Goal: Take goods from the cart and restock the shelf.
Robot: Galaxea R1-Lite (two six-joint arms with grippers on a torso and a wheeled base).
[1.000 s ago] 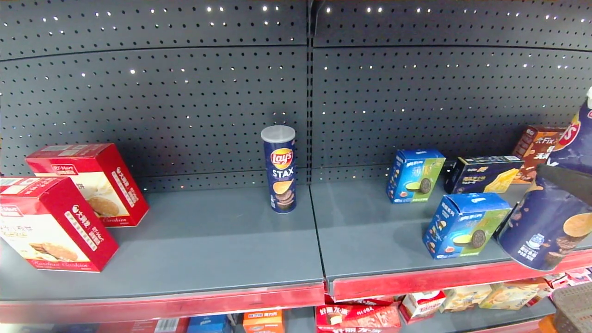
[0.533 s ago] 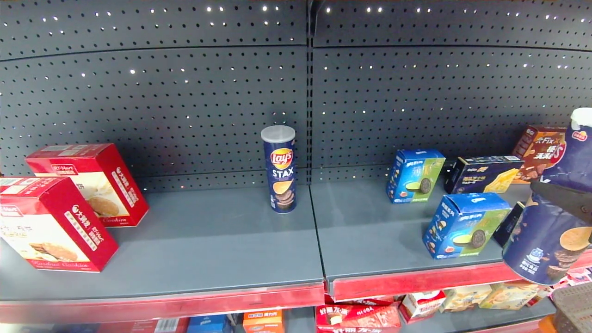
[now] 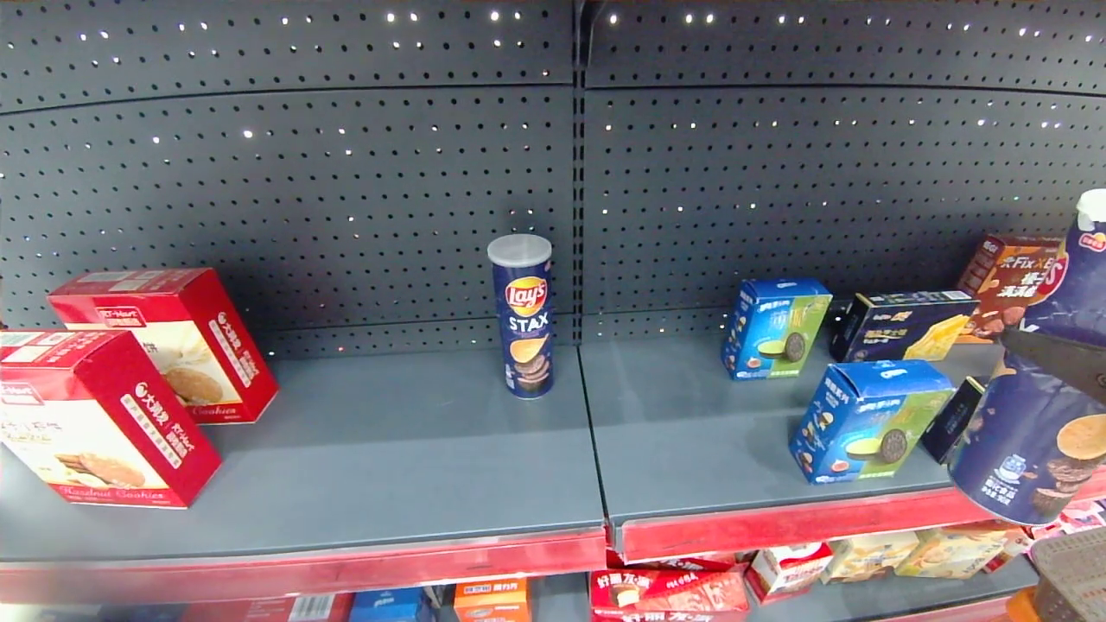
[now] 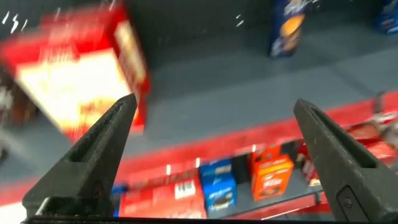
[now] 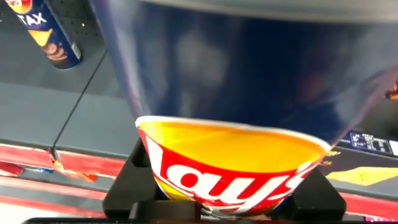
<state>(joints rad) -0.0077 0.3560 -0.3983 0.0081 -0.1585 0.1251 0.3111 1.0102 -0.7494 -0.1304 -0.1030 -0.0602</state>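
A dark blue chip can (image 3: 521,315) with a grey lid stands upright at the middle back of the grey shelf (image 3: 389,458). At the far right, over the shelf's front edge, my right gripper (image 3: 1050,367) is shut on a second blue chip can (image 3: 1041,432). That can is tilted, with its white cap up. In the right wrist view the held can (image 5: 249,81) is close up, and the standing can (image 5: 46,34) is far off. My left gripper (image 4: 214,118) is open and holds nothing. It faces the shelf front near a red cookie box (image 4: 81,81).
Two red cookie boxes (image 3: 95,415) (image 3: 168,341) sit at the shelf's left. Two blue-green cookie boxes (image 3: 773,328) (image 3: 868,419), a dark box (image 3: 903,324) and a brown box (image 3: 1007,276) crowd the right. The lower shelf holds goods (image 3: 665,592). A grey basket (image 3: 1071,570) is at the lower right.
The held can has shifted a little right and lower, uncovering the edge of a dark box behind the near blue-green box. Everything on the shelf has kept its place.
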